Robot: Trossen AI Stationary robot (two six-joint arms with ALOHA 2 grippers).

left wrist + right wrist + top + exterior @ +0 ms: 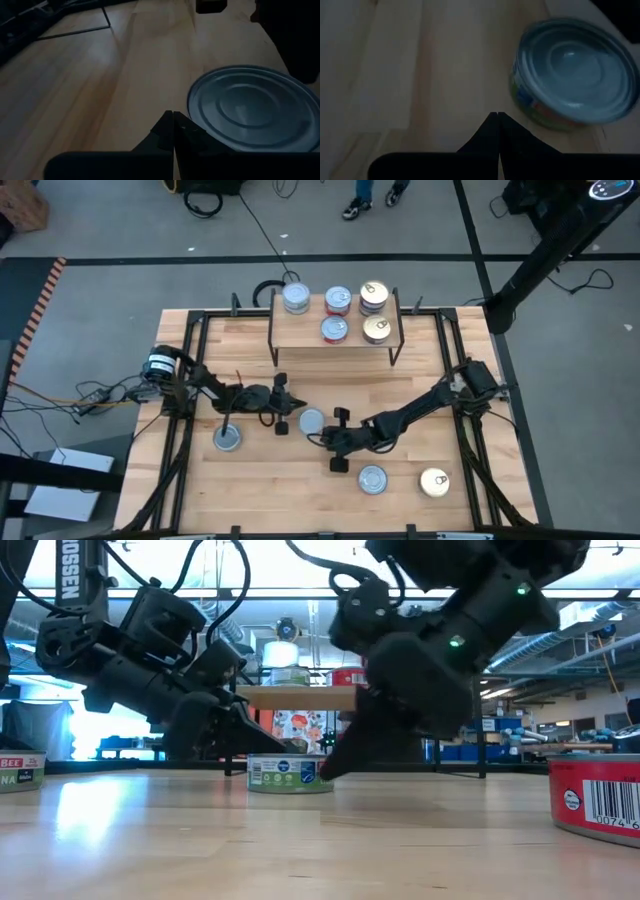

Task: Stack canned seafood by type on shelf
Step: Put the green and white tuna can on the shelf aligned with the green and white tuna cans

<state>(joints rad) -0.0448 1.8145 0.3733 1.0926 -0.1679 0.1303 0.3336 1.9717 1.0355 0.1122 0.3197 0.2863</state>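
High view, shelf: We see the shelf (335,315) at the far edge of the table (420,395), carrying five tins: one silver-blue, two red-labelled, two gold.
High view, centre tin: A silver-blue tin (311,421) lies on the table between the two grippers.
High view, left gripper: The left gripper (283,423) sits just beside that tin on its left side, fingers clenched together on nothing.
High view, right gripper: The right gripper (327,440) sits just beside the same tin on its right side, fingers likewise clenched and empty.
High view, loose tins: We count three more tins on the table: a silver-blue one (228,438) near the left arm, another silver-blue one (372,479) and a gold one (434,482) near the front right.
Low view, added detail: Here we see the centre tin's side label (290,772), white and blue with green; its print is too small to read.
Low view, writing: A tin at the left edge (20,770) shows the letters "BEE" and "NA"; a red-labelled tin at the right edge (597,797) shows a barcode.
Low view, arm marking: The left arm bears the letters "OSSEN" (70,570).
Left wrist view: Its closed fingertips (172,125) point beside the ribbed silver-blue lid (250,107).
Right wrist view: Its closed fingertips (496,122) point beside the same tin (570,72), whose side label shows.
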